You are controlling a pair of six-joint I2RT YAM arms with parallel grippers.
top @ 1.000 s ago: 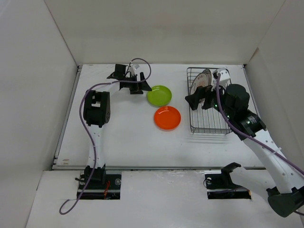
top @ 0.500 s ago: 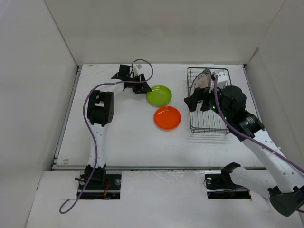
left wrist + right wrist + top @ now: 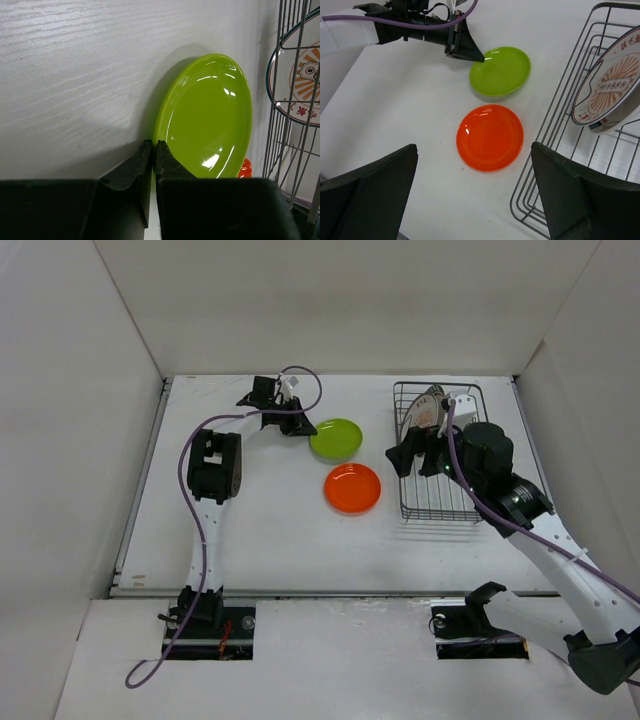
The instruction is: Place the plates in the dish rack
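Note:
The lime green plate lies flat on the table, and my left gripper is shut on its left rim. Just in front of it the orange plate lies flat and free. The dark wire dish rack stands to the right. A white plate with an orange centre pattern stands upright in its far end. My right gripper hovers open over the rack's left edge, to the right of the orange plate, holding nothing.
White walls enclose the table on three sides. The left arm's purple cable loops above its wrist near the back wall. Bare table lies left and in front of the plates.
My left gripper has closed from wide open onto the green plate's rim. The right arm has drifted slightly left, still open.

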